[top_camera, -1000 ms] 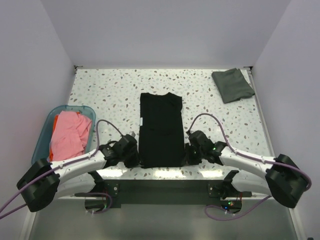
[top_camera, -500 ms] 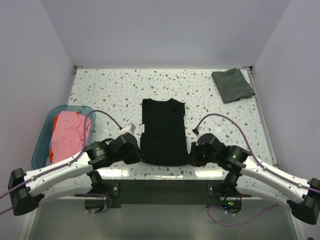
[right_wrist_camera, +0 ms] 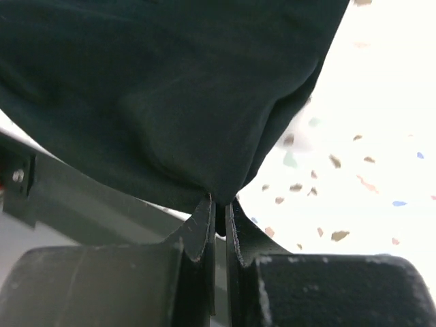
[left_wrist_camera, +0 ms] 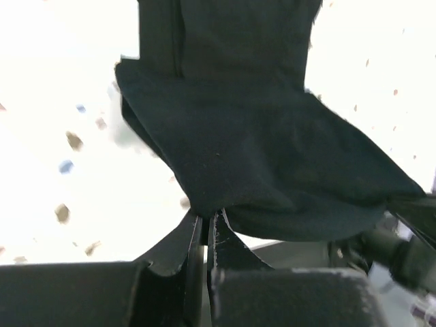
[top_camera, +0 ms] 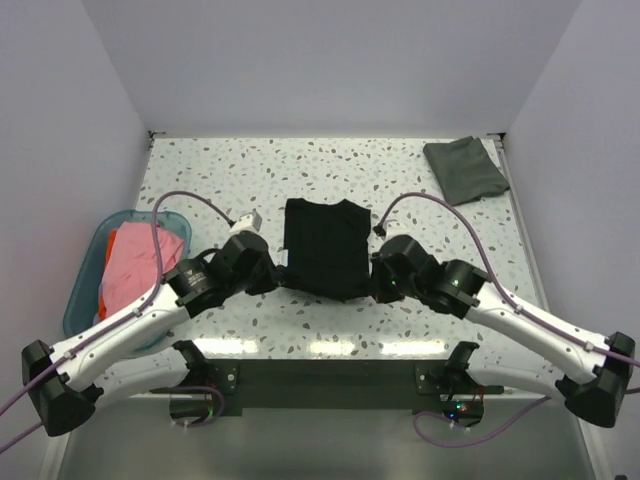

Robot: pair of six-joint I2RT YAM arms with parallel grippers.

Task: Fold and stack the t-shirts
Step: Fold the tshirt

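The black t-shirt (top_camera: 325,245) lies mid-table, its near part lifted and carried over the far part. My left gripper (top_camera: 278,272) is shut on its near left corner (left_wrist_camera: 204,204). My right gripper (top_camera: 372,278) is shut on its near right corner (right_wrist_camera: 221,191). Both hold the hem above the table. A dark grey-green t-shirt (top_camera: 465,170) lies folded at the far right corner. Pink (top_camera: 135,275) and orange-red (top_camera: 118,240) t-shirts lie in the tub at the left.
The translucent teal tub (top_camera: 88,285) stands at the table's left edge. The speckled table (top_camera: 220,180) has white walls at the back and sides. Purple cables arch over both arms.
Both grippers have lifted the black shirt's near hem and moved it away from me, over the shirt. The shirt now looks about two thirds as long.
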